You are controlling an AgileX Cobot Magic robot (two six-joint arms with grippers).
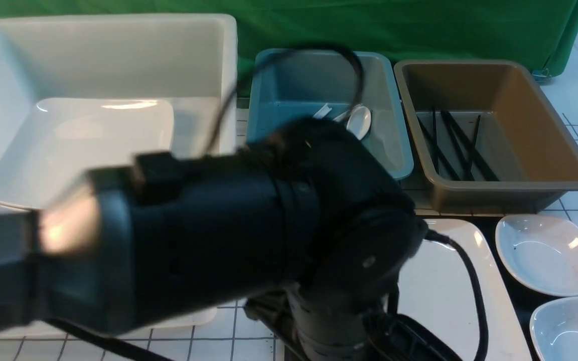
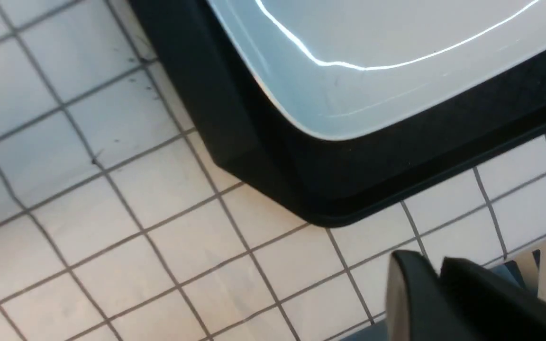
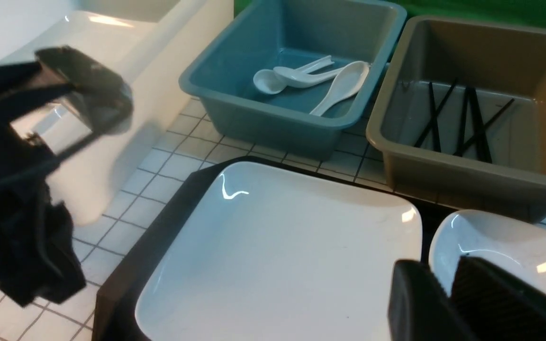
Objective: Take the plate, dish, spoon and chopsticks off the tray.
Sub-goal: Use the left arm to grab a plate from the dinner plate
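The table has a white top ruled with a grey grid of squares. Three bins stand on it in a row along the far side. A large white bin is at the left, a teal bin in the middle and a brown bin at the right, with narrow gaps between them. The black tray lies on the near side, just in front of the teal and brown bins. Bare grid, with a few dark specks, shows beside the tray's cut corner.
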